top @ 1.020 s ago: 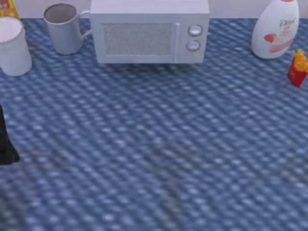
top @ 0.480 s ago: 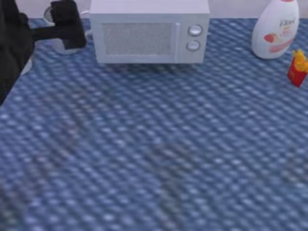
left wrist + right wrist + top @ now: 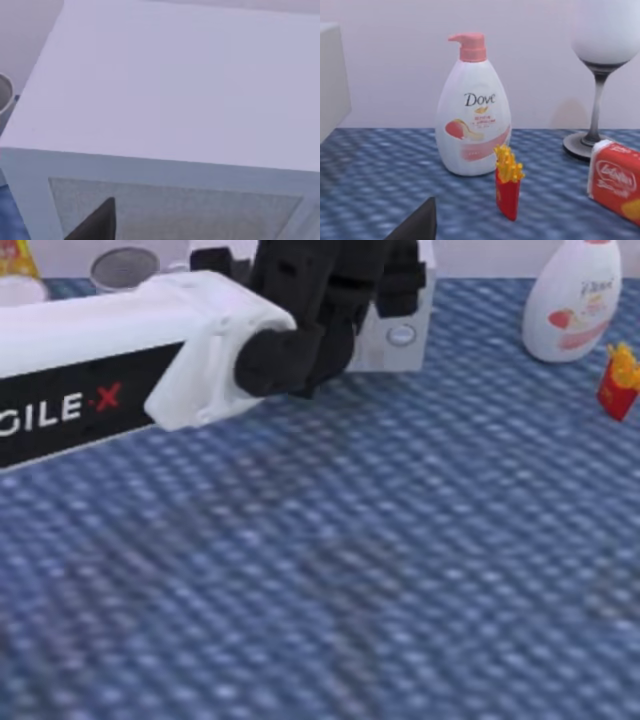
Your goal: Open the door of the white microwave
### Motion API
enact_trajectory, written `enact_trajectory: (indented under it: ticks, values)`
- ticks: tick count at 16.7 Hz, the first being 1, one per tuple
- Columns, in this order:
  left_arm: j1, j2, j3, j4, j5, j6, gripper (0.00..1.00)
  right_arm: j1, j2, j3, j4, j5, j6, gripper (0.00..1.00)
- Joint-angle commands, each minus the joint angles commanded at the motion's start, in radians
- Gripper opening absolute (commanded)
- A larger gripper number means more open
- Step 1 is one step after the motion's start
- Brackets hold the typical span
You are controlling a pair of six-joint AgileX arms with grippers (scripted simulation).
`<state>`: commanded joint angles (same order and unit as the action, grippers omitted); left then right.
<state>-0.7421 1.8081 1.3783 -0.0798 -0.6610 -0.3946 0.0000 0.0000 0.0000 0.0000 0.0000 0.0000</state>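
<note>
The door (image 3: pixel 175 212) lies under the left end effector (image 3: pixel 330 280).

The overhead cam looks down at the blue worktop (image 3: pixel 400 570), with the white microwave (image 3: pixel 405 335) at the far edge, mostly hidden under the left arm (image 3: pixel 120 370). The left wrist cam sits really close above that same microwave (image 3: pixel 170 85), seeing its roof and the door (image 3: pixel 175 210) top. The right wrist cam sits low, facing the back wall, sharing the Dove bottle (image 3: pixel 472 115) (image 3: pixel 572 302) and fries box (image 3: pixel 508 190) (image 3: pixel 620 380) with the overhead.
</note>
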Motion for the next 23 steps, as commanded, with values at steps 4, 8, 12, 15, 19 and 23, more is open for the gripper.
enact_trajectory:
  ticks: [4,8,12,15,19,23]
  values:
    - [-0.070,0.169,0.115,-0.025,-0.061,-0.028,1.00,0.000,0.000,0.000,0.000,0.000,0.000,1.00]
    - [-0.080,0.191,0.128,-0.030,-0.070,-0.032,1.00,0.000,0.000,0.000,0.000,0.000,0.000,1.00]
    - [-0.068,0.206,0.141,-0.022,-0.061,-0.024,1.00,0.000,0.000,0.000,0.000,0.000,0.000,1.00]
    - [-0.031,0.297,0.224,0.005,-0.028,0.005,1.00,0.000,0.000,0.000,0.000,0.000,0.000,1.00]
    - [0.026,0.412,0.325,0.041,0.022,0.044,1.00,0.000,0.000,0.000,0.000,0.000,0.000,1.00]
    - [0.030,0.419,0.331,0.043,0.025,0.046,1.00,0.000,0.000,0.000,0.000,0.000,0.000,1.00]
